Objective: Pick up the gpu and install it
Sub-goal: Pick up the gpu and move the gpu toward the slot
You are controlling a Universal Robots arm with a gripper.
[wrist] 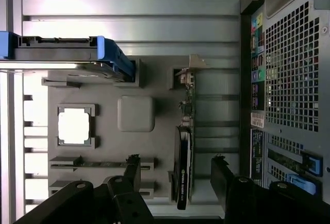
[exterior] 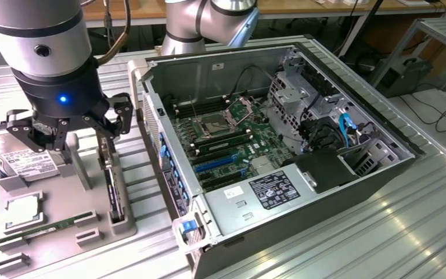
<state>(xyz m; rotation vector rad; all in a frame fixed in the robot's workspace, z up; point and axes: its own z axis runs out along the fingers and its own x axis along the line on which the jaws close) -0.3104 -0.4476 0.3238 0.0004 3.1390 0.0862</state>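
GPU point(wrist: 183, 152) stands on edge in a slot of the grey tray point(wrist: 160, 131), along the tray's side nearest the open computer case point(exterior: 207, 75). We see our gripper point(exterior: 68, 136) hovering above the tray, jaws spread wide apart, straddling the card and holding nothing.

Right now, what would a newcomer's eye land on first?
The open PC case, its green motherboard exposed, dominates the exterior view's middle and right. At that view's left, the open tool hangs over a grey parts tray, lined up above the gpu, which stands on edge in its slot.
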